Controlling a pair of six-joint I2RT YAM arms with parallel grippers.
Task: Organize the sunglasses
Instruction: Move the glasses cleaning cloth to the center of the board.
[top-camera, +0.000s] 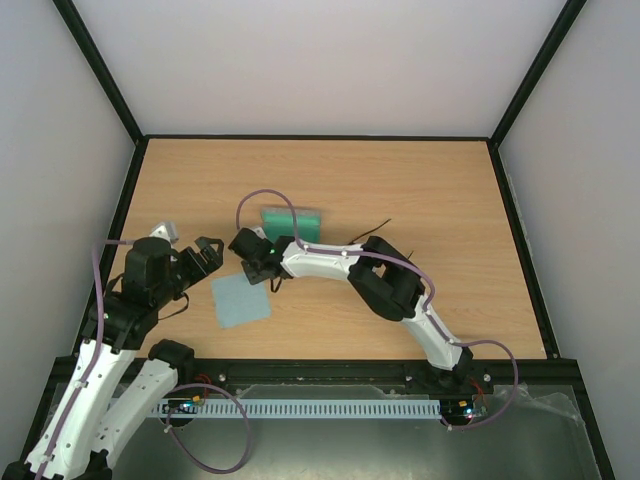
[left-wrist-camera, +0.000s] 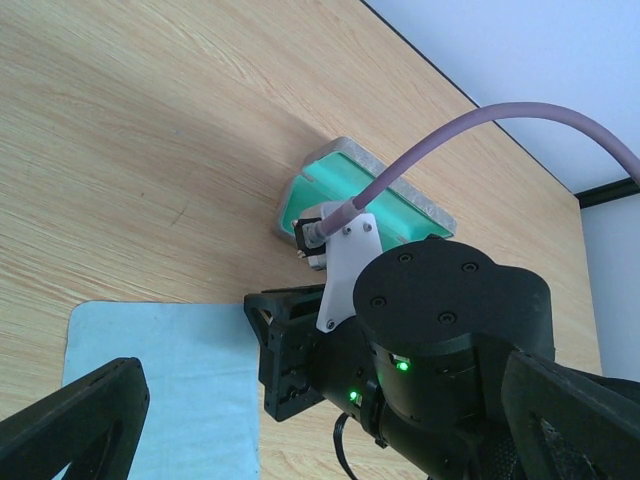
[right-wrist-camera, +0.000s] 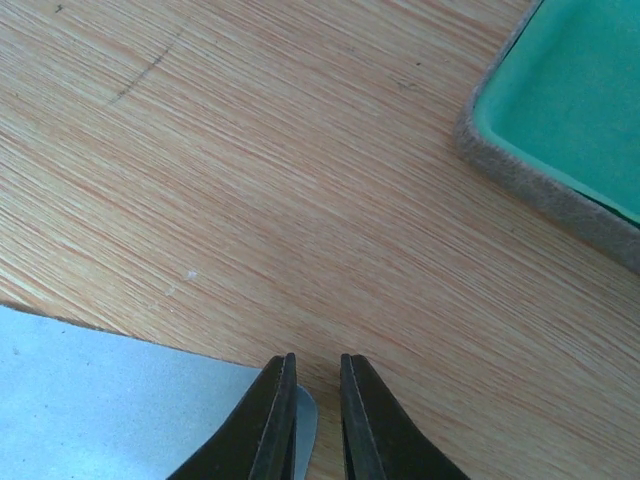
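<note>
1. Sunglasses (top-camera: 378, 224): only a thin dark line shows on the counter (top-camera: 440, 190), near the right side of the case (top-camera: 292, 221); the right arm hides the rest.
2. The right jaws stand narrowly apart at a corner of the cloth (right-wrist-camera: 120, 410), gripping nothing.
3. The left jaws are spread wide, empty.

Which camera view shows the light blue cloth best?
The top external view: nearly the whole cloth lies in sight there, flat on the table. The left wrist view shows only a part of it; the right wrist view, one corner.
</note>
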